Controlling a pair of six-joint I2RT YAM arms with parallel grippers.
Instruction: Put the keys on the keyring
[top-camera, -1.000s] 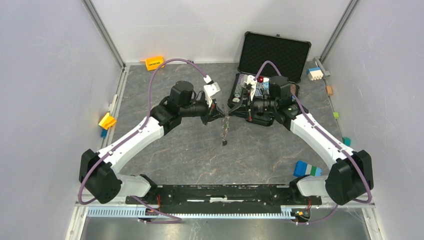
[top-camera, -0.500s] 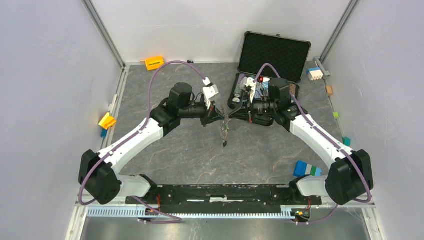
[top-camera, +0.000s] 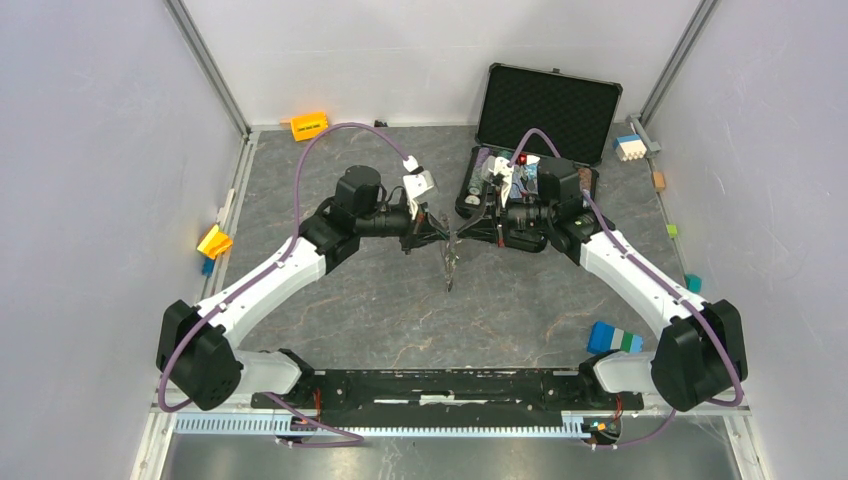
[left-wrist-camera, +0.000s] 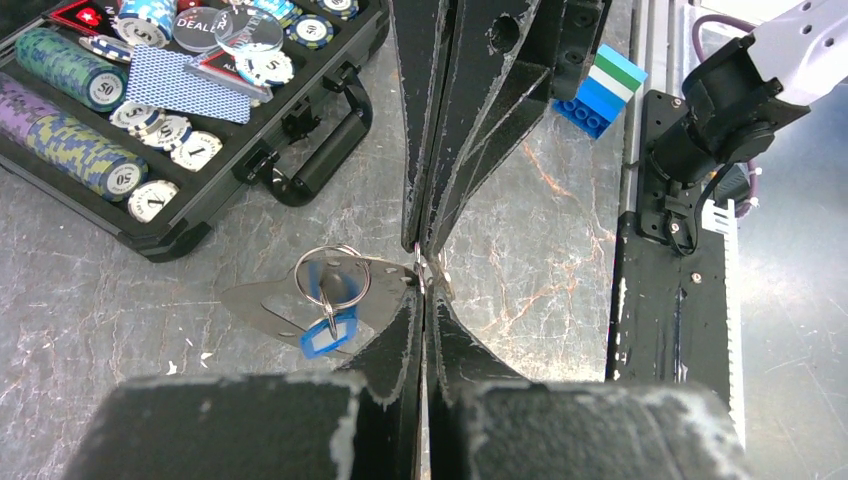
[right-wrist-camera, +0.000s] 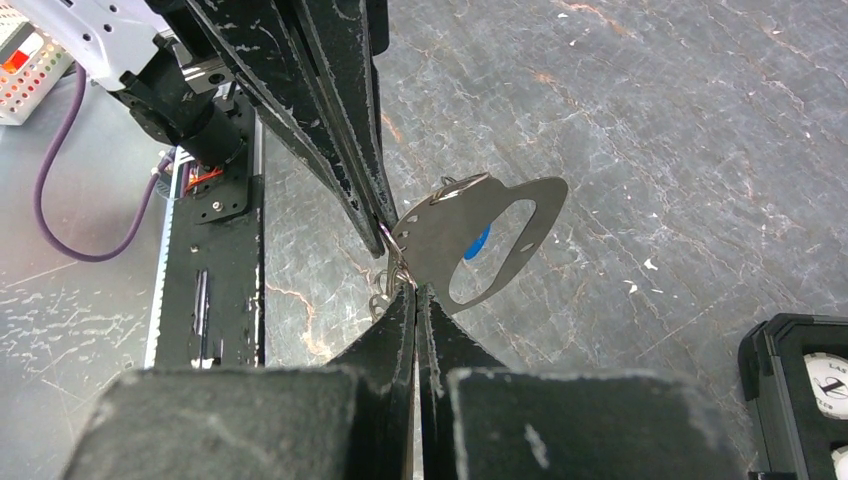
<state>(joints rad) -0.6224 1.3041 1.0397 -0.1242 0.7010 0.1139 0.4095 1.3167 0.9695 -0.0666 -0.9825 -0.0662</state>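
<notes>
Left claw (left-wrist-camera: 422, 288) and right claw (right-wrist-camera: 416, 290) both pinched shut, tip-to-tip, on the keyring (left-wrist-camera: 255, 300). Looks light, stiff and slippery, so grip its flat edge right at the tips.

We see white shells on the left arm (top-camera: 270, 280) and the right arm (top-camera: 640, 275), with bulky black joints between them. A purple cable (top-camera: 345, 124) arcs back from behind each set of jaws. Our black fingers (left-wrist-camera: 400, 350) taper toward the jaws, edges scuffed pale; one carries a round hole.
</notes>
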